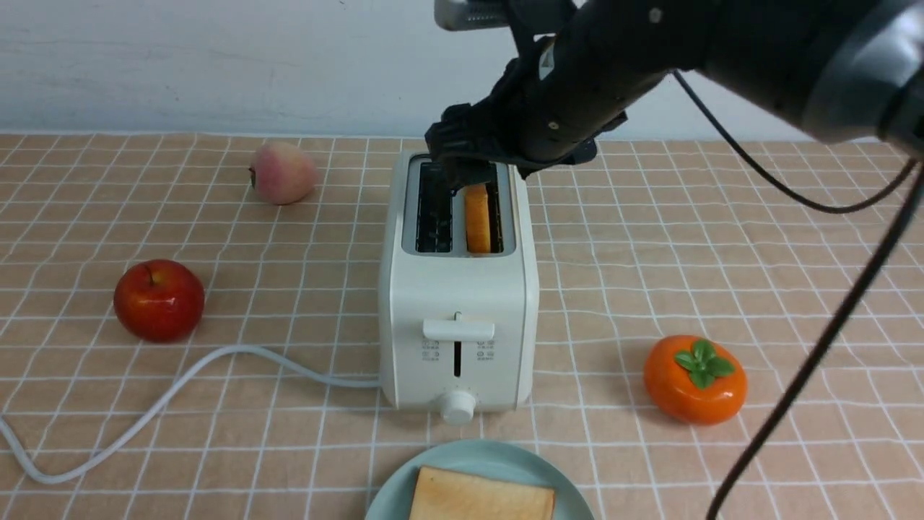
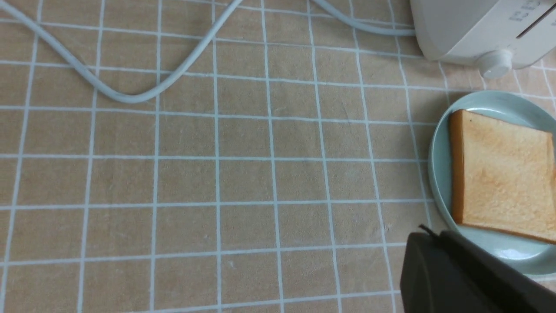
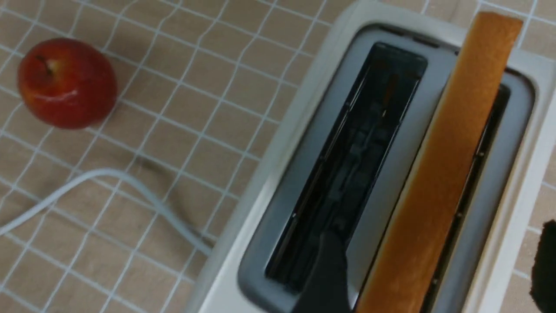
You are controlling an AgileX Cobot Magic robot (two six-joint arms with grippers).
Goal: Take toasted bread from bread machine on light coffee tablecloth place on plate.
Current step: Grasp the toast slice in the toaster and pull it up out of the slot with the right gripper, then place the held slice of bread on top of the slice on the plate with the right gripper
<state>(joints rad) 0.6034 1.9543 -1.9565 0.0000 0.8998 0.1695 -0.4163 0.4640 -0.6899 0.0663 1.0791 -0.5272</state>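
Plate: the pale green plate (image 1: 462, 456) lies nearest, on the checked tablecloth (image 1: 722, 253), just in front of the toaster; the front view cuts off its near part.
Toast on plate: a flat slice (image 2: 504, 174) lies on the plate, tan face up, with brown crust along its edges.
Left gripper: the left gripper (image 2: 451, 269) shows only as a dark block over the plate's rim in its own wrist view; it is closed.
Toaster: the cream toaster (image 1: 458, 289) stands upright in the middle of the cloth. Its knob (image 1: 458, 406) and lever (image 1: 458, 329) face the robot, and the lever is at the top of its track.
Cord: a thick white cord (image 1: 180, 383) leaves the toaster low on its left side and curves across the cloth toward the near left corner.
Fruit: a persimmon (image 1: 694, 379) sits right of the toaster and a red apple (image 1: 159, 300) left of it, both apart from it. A peach (image 1: 283, 172) lies farther back on the left.
Toast in toaster: the standing slice (image 1: 477, 217) is on edge in the right slot, its orange-brown crust above the opening. The left slot (image 1: 433, 209) shows its dark inside.
Right gripper: the right gripper (image 1: 473, 172) hangs over the far end of the slots, jaws spread wide on either side of the standing slice. One finger (image 3: 325, 274) is down by the strip between the slots. The other is out past the toaster's right edge, clear of the bread. The inner finger does not touch the bread.
Backdrop: a white wall (image 1: 216, 65) rises behind the cloth.
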